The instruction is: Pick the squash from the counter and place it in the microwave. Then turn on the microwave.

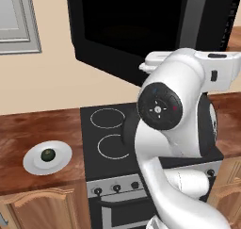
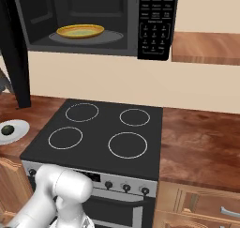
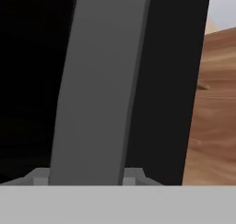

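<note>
Squash point(image 1: 48, 154) sits on a white plate point(image 1: 32, 163) on the desk point(image 1: 28, 129), left of the stove point(image 1: 108, 134); also seen at the left edge of the right base view, squash point(image 2: 7, 129) on plate point(image 2: 18, 127). Nothing touches it.

Microwave point(image 2: 154, 20) hangs above the stove with its door point(image 1: 141, 25) swung open. Inside, a yellow dish point(image 2: 80, 31) lies on the round turntable. Keypad sits on the right side of the microwave front. In the left base view the open door is a big black panel with its grey handle point(image 1: 194, 16) running down near the right side.

Arm point(image 1: 174, 124) rises in front of the stove, hand up by the door. Hand view looks straight at the door handle point(image 3: 97, 85), a wide grey curved bar very close to the camera, black door either side, wood grain at right. Two grey finger tips point(image 3: 40, 176) peek up at the bottom on both sides of the handle, so the fingers stand spread around it; cannot tell if they touch or pinch it.

Stove has four rings and knobs along its front. Wood desk carries on to the right of the stove.
</note>
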### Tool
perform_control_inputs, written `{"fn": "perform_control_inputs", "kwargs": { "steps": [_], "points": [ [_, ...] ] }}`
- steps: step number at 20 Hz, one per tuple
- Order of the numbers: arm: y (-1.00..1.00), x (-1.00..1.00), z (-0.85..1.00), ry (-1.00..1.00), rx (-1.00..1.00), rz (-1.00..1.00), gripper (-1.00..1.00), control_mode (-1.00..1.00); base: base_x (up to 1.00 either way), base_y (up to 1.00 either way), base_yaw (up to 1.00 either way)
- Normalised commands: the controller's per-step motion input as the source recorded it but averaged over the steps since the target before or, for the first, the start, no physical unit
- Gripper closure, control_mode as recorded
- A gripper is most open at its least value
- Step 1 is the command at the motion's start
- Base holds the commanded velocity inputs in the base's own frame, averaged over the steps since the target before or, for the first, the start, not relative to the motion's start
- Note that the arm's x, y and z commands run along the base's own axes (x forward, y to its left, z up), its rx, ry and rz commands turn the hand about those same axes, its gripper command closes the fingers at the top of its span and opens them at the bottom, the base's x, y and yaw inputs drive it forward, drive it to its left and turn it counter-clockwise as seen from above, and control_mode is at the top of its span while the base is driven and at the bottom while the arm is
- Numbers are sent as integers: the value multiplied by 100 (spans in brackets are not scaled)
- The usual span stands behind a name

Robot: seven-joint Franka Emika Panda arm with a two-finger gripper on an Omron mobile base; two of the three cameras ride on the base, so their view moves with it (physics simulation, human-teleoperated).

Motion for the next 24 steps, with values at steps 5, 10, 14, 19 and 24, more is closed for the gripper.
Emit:
{"fn": "perform_control_inputs", "kwargs": {
  "steps": [5, 10, 14, 19, 24],
  "points": [
    [33, -48, 0, 0, -8, -6, 100, -100, 0, 0, 0],
    [17, -28, 0, 0, -9, -1, 100, -100, 0, 0, 0],
    [10, -27, -2, 0, -6, 0, 100, -100, 0, 0, 0],
    [11, -39, -3, 0, -2, 0, -100, -100, 0, 0, 0],
    [0, -88, 4, 0, 0, -1, -100, -100, 0, 0, 0]
  ]
}}
